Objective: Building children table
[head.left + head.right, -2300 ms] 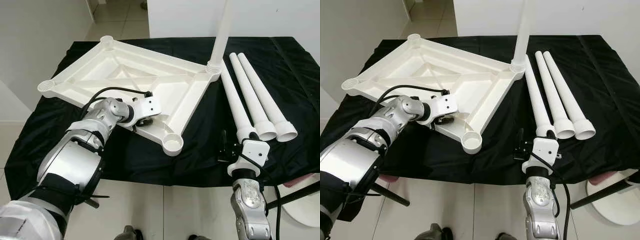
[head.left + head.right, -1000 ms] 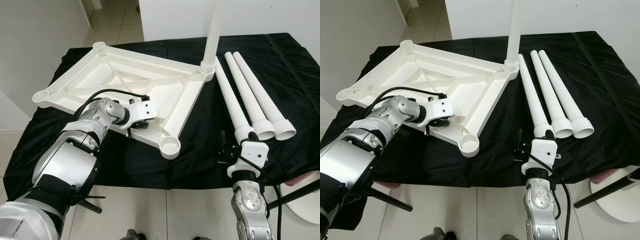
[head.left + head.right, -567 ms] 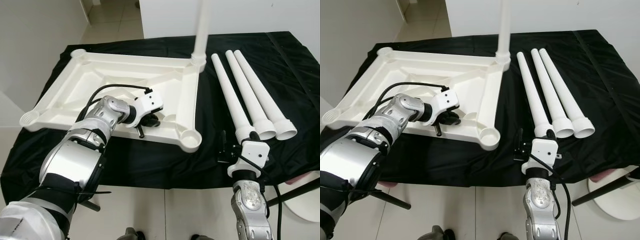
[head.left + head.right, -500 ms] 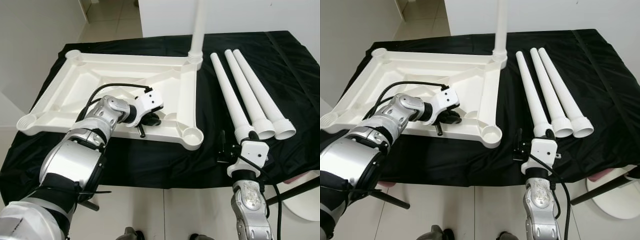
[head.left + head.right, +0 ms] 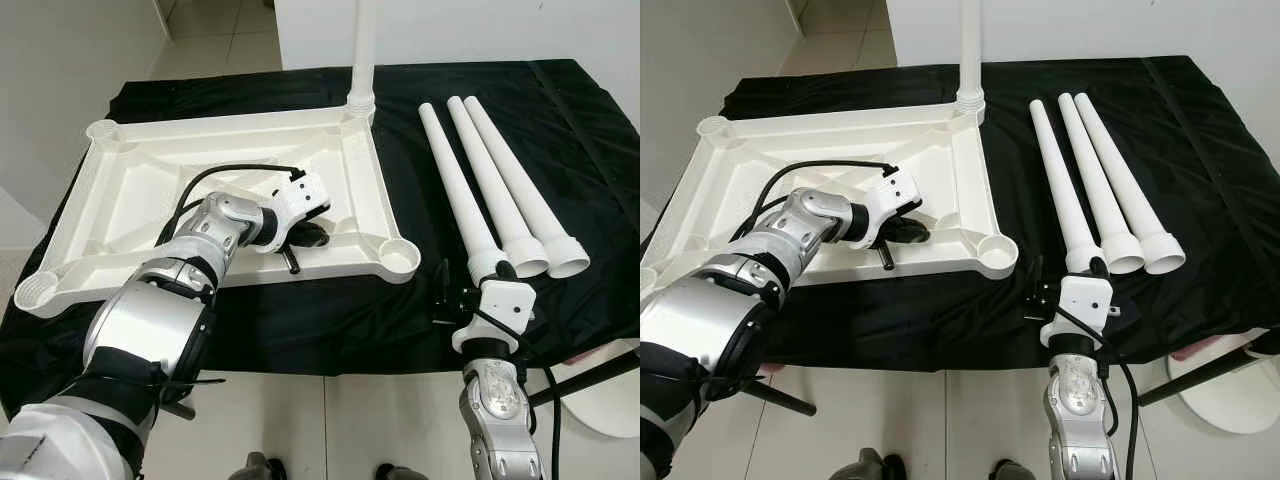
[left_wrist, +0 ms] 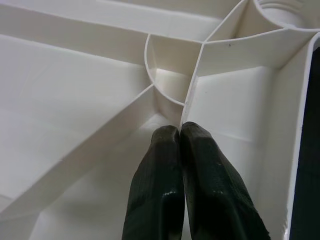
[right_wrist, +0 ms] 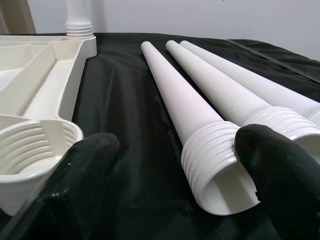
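White plastic tabletop [image 5: 150,200] lies upside down on the left half of the black-draped surface [image 5: 560,130], ribbed underside up, a round socket at each corner. One white leg [image 5: 362,50] stands upright, fitted in the far right corner socket. The near right socket [image 5: 400,258] is open, just beside the surface's near edge. Near left corner of the tabletop overhangs the surface's left edge.

Left end effector [image 5: 300,240] sits inside the tabletop near its right side, low over the near rim; in the left wrist view its fingers [image 6: 170,190] are pressed together, tips against a thin rib where it meets a curved wall, the rib pinched between them.

Three loose legs [image 5: 500,180] lie side by side on the right half of the surface, touching, threaded wide ends toward the near edge, narrow ends far.

Right end effector [image 5: 1065,270] is at the near edge, fingers spread wide, around the threaded end of the leftmost leg [image 7: 200,125] without clamping it.
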{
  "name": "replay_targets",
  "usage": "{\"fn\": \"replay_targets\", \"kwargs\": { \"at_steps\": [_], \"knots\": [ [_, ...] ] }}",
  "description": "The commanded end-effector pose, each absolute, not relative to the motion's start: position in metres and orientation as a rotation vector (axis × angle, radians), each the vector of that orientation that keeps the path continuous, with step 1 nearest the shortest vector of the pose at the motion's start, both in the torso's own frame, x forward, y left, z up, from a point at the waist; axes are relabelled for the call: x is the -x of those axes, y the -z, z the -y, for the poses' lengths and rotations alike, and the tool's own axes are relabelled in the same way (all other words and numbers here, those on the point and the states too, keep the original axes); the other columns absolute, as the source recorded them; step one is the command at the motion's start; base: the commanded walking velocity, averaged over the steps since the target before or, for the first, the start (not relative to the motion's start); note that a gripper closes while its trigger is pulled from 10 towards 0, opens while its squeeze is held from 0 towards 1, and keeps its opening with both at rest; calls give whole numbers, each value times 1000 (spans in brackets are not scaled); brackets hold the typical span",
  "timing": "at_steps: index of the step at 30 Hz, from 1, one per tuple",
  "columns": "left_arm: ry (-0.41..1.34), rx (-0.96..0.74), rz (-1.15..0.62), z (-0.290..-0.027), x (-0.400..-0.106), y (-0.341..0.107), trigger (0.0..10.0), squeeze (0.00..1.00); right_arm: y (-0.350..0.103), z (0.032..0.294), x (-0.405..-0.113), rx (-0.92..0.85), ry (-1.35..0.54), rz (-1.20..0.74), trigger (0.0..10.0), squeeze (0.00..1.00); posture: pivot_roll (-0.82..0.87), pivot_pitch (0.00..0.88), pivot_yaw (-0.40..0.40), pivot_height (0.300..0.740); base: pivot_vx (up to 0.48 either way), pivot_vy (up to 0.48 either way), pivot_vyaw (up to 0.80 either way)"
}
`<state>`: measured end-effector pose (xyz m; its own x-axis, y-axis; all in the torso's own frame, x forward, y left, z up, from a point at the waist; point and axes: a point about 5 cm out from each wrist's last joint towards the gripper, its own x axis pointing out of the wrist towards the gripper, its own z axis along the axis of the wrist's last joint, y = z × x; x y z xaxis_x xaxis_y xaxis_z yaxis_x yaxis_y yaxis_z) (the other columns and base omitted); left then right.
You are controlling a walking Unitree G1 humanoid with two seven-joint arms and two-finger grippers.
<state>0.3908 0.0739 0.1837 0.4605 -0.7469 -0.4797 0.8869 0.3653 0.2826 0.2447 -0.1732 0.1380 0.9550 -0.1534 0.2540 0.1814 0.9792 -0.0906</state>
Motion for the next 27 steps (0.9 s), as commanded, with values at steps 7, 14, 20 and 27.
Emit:
{"fn": "replay_targets", "kwargs": {
  "at_steps": [7,14,20,27],
  "knots": [
    [997,-520,-384,-84,-385,-152,10000,1000,-128,170,-252,107,138,195,10000,0,49,129,90,740,0,0,0],
    [1057,-533,-323,-82,-385,-163,10000,0,-136,164,-261,95,78,235,10000,0,56,116,75,740,0,0,0],
    [1063,-420,-222,-77,-388,-179,10000,0,-149,159,-271,66,18,305,10000,0,54,96,61,740,0,0,0],
    [1068,-325,-104,-74,-389,-194,10000,0,-163,161,-280,64,3,369,10000,0,57,83,40,740,0,0,0]
  ]
}}
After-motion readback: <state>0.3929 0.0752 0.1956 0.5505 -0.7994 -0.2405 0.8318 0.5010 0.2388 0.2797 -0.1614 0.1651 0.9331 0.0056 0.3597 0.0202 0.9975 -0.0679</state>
